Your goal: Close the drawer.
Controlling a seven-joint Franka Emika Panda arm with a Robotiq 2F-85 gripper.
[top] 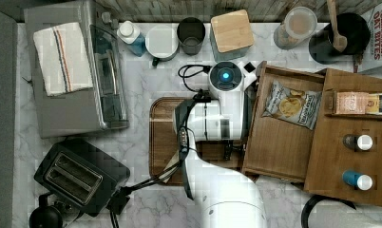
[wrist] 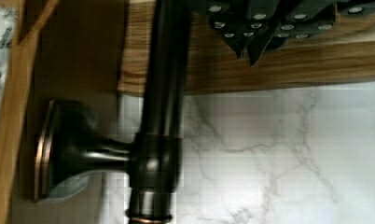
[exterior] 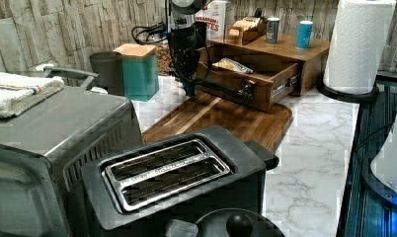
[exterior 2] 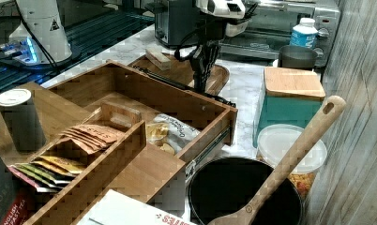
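The drawer stands pulled out of its cabinet, with a chip bag lying in it. Its black bar handle runs across the front panel. My gripper hangs fingers-down just in front of that panel, by the end of the handle nearer the back wall, over the edge of the dark wooden tray. In the wrist view the handle and its end post lie beside the gripper, whose fingers are shut together with nothing between them and stand apart from the bar.
The cabinet top carries bottles and a packet holder. A toaster and a toaster oven fill the top view's left. A teal canister, cups and a black pot line the back wall. A paper towel roll stands beside the cabinet.
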